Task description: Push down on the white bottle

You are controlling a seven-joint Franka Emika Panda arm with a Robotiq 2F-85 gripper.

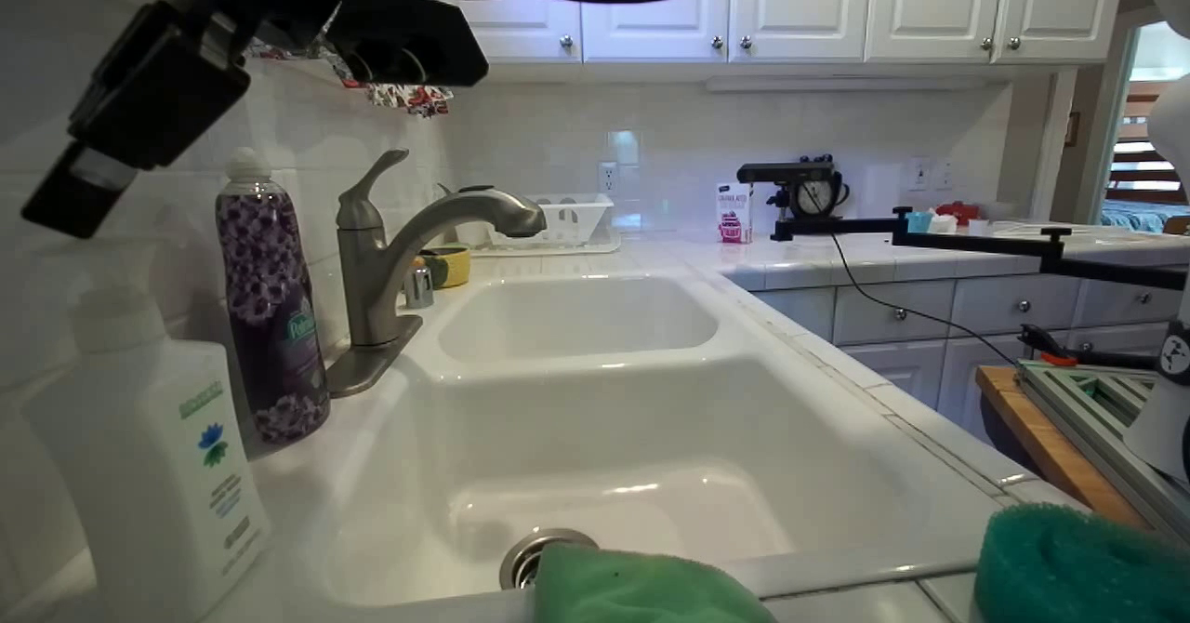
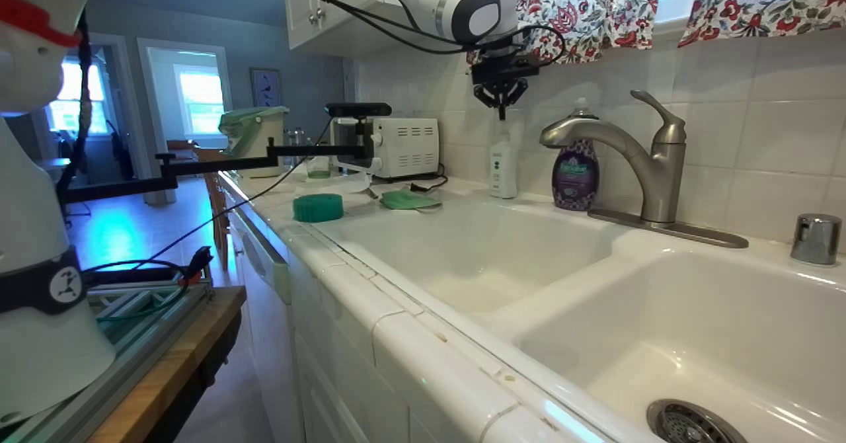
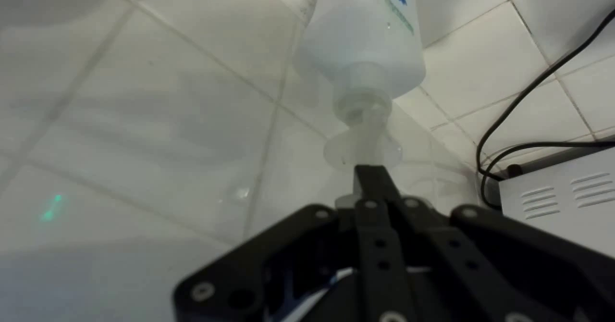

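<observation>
The white pump bottle (image 1: 172, 474) stood upright at the back of the double-basin sink (image 1: 567, 365), near the tiled wall (image 2: 767, 66), its label bearing a blue-and-green flower. Directly above it, in an exterior view, hung the Robotiq gripper (image 2: 502, 114), aimed downward, its fingers (image 3: 375, 182) pressed together into one narrow tip. In the wrist view that tip overlapped the end of the pump head (image 3: 371, 130); the pale plastic was washed out against the tile, so whether the two touched could not fairly be told.

The purple floral-patterned bottle (image 1: 270, 307) stood just beside the white one, between it and the brushed-metal faucet (image 2: 664, 178). On the tiled counter (image 2: 403, 337), near the end of the sink, a green cloth (image 2: 406, 200) lay flat, with a teal sponge (image 2: 318, 207) near it, toward the front edge. Behind the cloth stood a vented white appliance (image 2: 406, 145), a black cord (image 3: 533, 89) curving beside it. Floral curtains (image 2: 562, 6) hung above the wall tiles.
</observation>
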